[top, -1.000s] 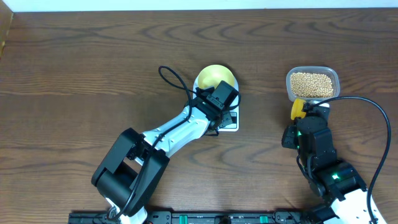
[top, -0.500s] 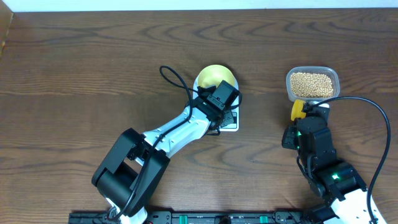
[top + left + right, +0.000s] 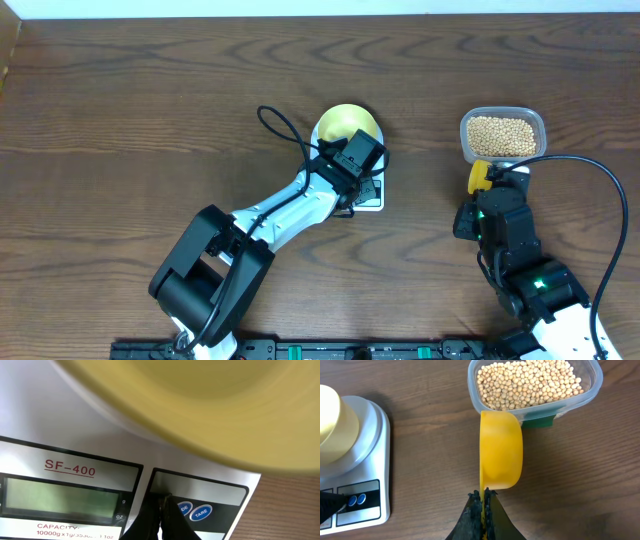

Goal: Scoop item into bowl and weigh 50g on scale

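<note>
- At the scale (image 3: 75, 420), your left tool (image 3: 163, 502) points down, tips together on the button panel (image 3: 215, 495); bowl (image 3: 210, 405) just ahead.
- Your right tool (image 3: 483, 497) clamps the scoop (image 3: 501, 445); beans (image 3: 527, 382) lie just beyond.

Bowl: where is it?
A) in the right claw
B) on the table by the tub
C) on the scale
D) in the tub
C: the bowl sits on top of the scale; the right claw holds only the scoop.
</note>
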### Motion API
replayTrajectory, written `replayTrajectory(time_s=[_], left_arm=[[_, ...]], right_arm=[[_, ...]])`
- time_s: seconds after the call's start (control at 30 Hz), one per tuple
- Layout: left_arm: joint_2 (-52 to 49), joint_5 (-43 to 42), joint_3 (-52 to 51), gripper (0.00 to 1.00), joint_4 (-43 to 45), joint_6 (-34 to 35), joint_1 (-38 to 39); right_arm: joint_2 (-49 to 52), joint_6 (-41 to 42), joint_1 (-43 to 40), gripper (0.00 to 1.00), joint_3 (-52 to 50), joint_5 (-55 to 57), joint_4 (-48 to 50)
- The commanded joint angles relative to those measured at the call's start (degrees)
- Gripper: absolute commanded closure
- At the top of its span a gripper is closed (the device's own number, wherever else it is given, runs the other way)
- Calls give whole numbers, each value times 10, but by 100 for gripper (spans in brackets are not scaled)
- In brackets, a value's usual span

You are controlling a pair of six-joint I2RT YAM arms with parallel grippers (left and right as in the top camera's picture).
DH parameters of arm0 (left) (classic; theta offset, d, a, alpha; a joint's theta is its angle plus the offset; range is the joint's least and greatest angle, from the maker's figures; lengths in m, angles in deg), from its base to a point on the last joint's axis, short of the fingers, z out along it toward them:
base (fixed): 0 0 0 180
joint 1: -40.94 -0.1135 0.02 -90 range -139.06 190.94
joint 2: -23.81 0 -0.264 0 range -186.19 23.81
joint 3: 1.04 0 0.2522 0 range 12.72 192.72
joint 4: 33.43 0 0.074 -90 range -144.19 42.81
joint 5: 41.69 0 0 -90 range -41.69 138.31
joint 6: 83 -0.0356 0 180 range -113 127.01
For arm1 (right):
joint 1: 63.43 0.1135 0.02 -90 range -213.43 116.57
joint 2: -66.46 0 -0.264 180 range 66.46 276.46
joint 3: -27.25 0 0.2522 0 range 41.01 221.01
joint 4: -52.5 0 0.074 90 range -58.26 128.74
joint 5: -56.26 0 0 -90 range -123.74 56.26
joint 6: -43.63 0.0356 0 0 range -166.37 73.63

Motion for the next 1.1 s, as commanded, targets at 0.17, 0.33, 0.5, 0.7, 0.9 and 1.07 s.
replayTrajectory(time_s=[0.17, 0.33, 0.5, 0.7, 0.9, 1.07], left_arm=[[-37, -14, -1, 93, 12, -3, -1], [-36, -12, -1, 93, -11, -4, -19], [16, -14, 11, 93, -69, -28, -28], [130, -11, 11, 93, -119, -68, -16], [294, 91, 11, 93, -126, -192, -36], [384, 232, 11, 71, -125, -234, -107]], right_arm=[[-2, -7, -3, 99, 7, 10, -1], [-2, -7, -3, 99, 7, 10, -5], [-2, -7, -3, 99, 7, 10, -5], [-2, -7, -3, 99, 7, 10, -4], [-2, -7, -3, 99, 7, 10, -5], [-2, -6, -3, 99, 7, 10, 0]])
